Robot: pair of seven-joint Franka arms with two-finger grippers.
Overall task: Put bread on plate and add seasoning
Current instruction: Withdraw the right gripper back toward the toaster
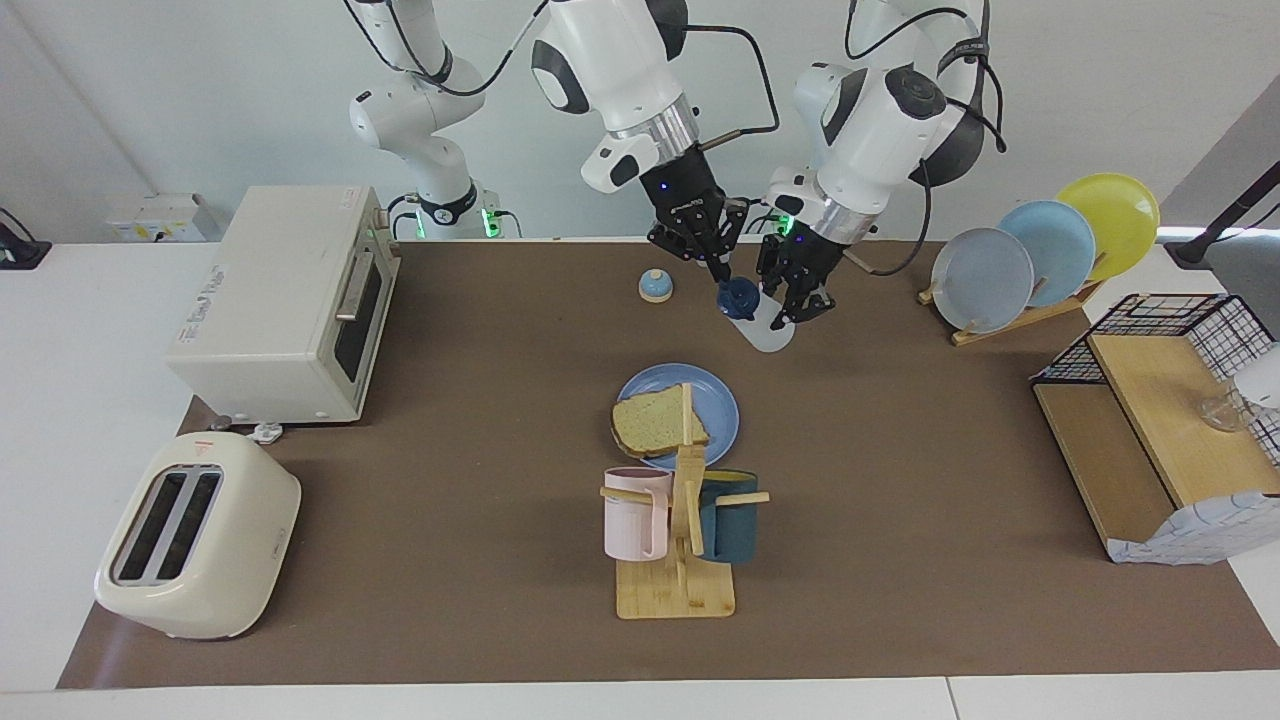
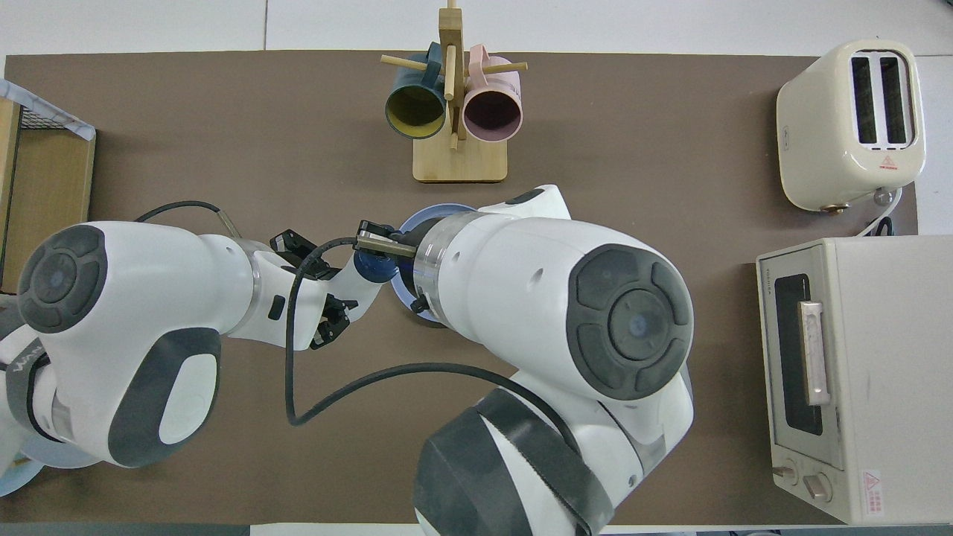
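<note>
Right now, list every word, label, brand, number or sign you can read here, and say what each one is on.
No text here is sharp enough to quote.
Toaster oven: grey lettering on its body, along the edge away from the door, too small to read; a red triangle warning sticker at its lower corner, wording unreadable.
Toaster: a small red triangle mark with tiny lettering under it, unreadable.
Left arm: a pale logo on its dark band, cut off and unreadable.
</note>
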